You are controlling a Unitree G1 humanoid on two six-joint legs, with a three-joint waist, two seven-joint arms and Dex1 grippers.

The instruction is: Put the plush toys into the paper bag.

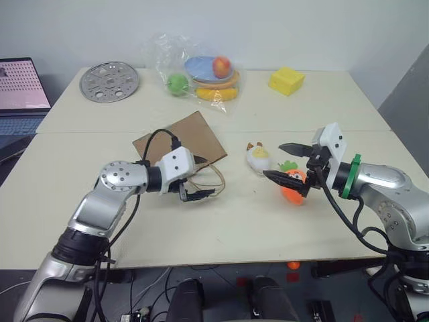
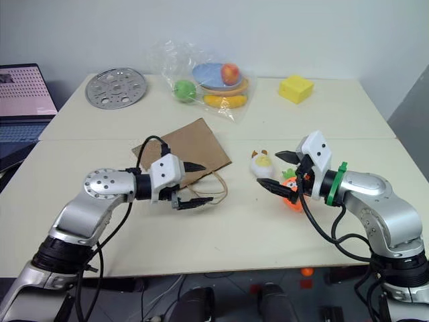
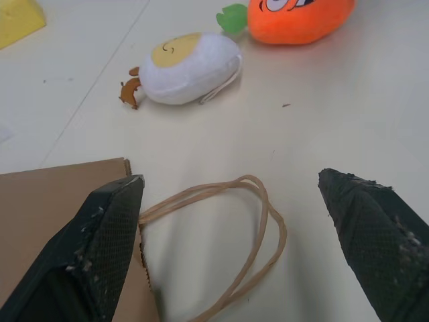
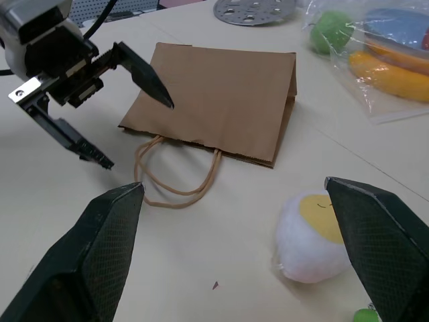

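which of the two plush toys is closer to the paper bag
The white-yellow egg plush. It lies between the flat paper bag and the orange carrot plush, which sits farther off under the right gripper.

I read this as a robotics lab or test room: two plain cream tables (image 1: 335, 107) pushed together against a bare white wall (image 1: 301, 27), a laptop (image 1: 20, 94) running at the far left, loose cables (image 1: 154, 282) hanging under the near edge, and staged props like a perforated metal disc (image 1: 109, 82).
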